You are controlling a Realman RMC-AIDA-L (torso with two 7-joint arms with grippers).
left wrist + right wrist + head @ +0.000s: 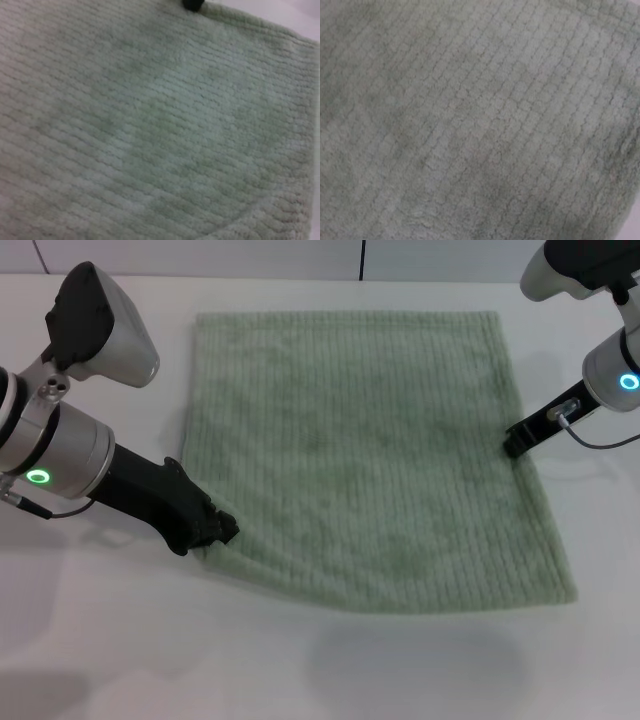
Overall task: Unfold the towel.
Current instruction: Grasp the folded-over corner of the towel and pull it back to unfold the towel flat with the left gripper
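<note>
The pale sage-green towel [360,455] lies spread nearly flat on the white table [120,640], ribbed stripes up, its near edge slightly rumpled. My left gripper [215,528] is low at the towel's near left corner and touches its edge. My right gripper [517,443] is low at the towel's right edge, about halfway along it. The towel fills the left wrist view [150,130] and the right wrist view [480,120]. A dark tip, apparently the right gripper [192,4], shows at the towel's far edge in the left wrist view.
The table's back edge and a wall seam [361,260] run behind the towel. Bare table surface lies in front of the towel [400,670] and on both sides of it.
</note>
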